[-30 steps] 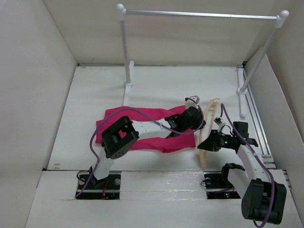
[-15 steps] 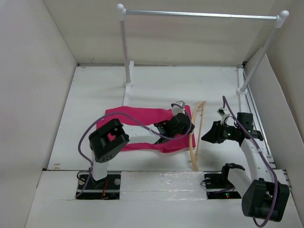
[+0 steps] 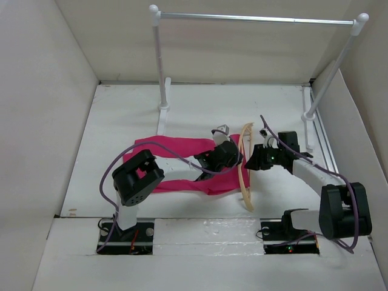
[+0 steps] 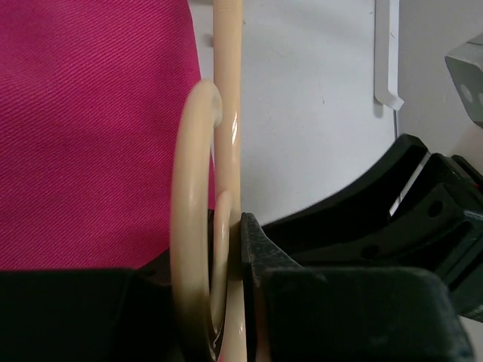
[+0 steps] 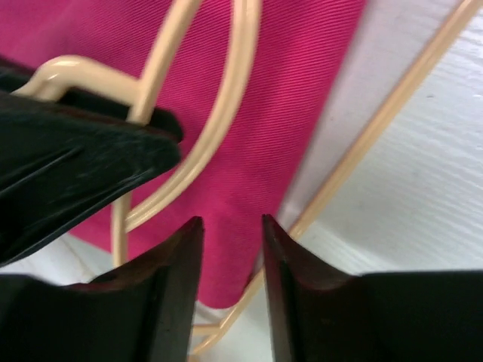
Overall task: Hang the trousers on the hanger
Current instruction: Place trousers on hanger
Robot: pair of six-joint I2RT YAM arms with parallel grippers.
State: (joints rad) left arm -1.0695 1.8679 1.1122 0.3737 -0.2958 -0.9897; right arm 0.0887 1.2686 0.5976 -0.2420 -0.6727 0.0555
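Magenta-pink trousers [image 4: 90, 136] lie flat on the white desk [image 3: 200, 109], with the tan hanger [image 4: 227, 90] at their right edge, its hook over the cloth. The left hand [image 4: 234, 234] is clamped on the hanger by the hook. The right hand [image 5: 230, 226] hovers beside it, jaws parted, gripping nothing.

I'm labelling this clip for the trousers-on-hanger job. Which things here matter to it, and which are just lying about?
In the job: trousers; hanger, clamped in the left pincer; right pincer, open beside it.
Lying about: clothes rail at the back.
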